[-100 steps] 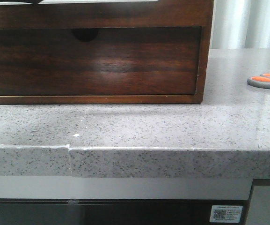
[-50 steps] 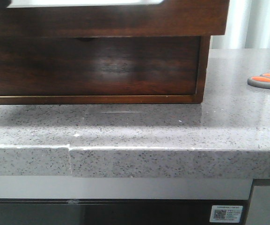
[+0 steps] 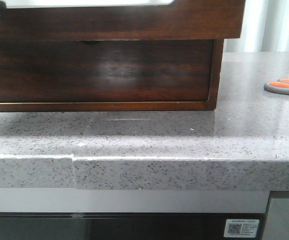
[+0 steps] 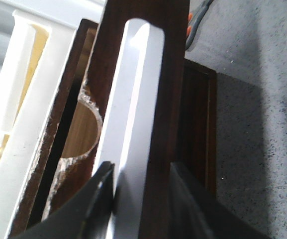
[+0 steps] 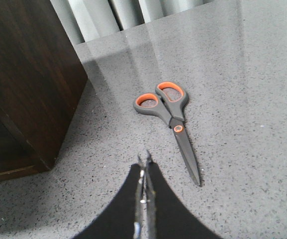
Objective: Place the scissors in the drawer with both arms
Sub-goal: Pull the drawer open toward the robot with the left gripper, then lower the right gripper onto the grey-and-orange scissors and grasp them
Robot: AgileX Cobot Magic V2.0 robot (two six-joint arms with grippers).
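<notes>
Jaws of the left gripper straddle the long white handle on the front of the drawer, one dark finger on each side of it. In the front view that drawer is pulled out from the wooden box, overhanging the taller drawer front below it. Jaws of the right gripper are pressed together with nothing between them, hovering above the grey speckled surface near the blades of the scissors. These scissors lie flat and closed on the surface, apart from the box's right side; only their grey and orange handles show at the front view's right edge.
</notes>
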